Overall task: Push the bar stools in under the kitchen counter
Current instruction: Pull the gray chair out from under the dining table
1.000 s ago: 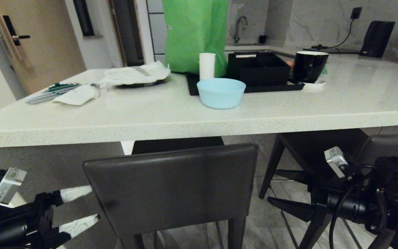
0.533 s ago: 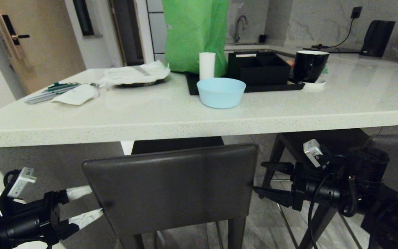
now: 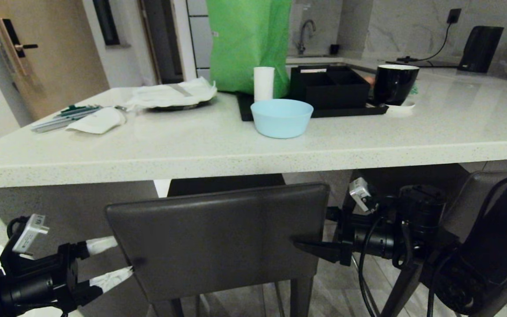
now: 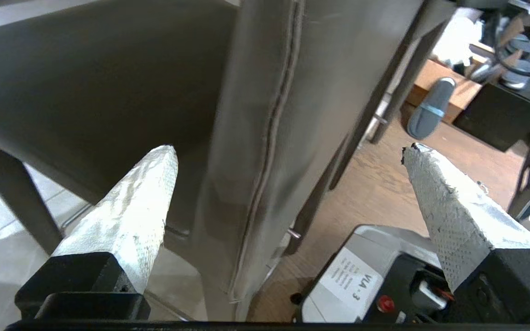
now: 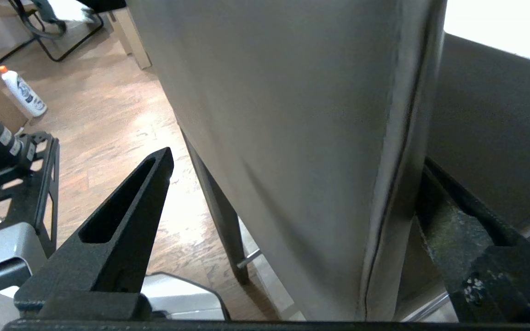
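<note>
Under the kitchen counter (image 3: 218,163) edge, the near bar stool (image 3: 222,237) sits partly tucked. My left gripper (image 3: 119,259) and right gripper (image 3: 310,233) gape wide, straddling its backrest edges, which my wrist views reveal. Above sits a blue bowl (image 3: 281,118).

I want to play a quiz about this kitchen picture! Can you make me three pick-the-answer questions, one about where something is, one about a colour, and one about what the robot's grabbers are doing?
1. Where is the bowl?
A on the counter
B on the floor
C on the stool

2. What colour is the bag?
A red
B green
C yellow

3. How are the left gripper and right gripper?
A both open
B both shut
C one shut

Answers: 1 A, it sits on the pale top. 2 B, bright green. 3 A, each straddles a backrest edge, fingers spread.
</note>
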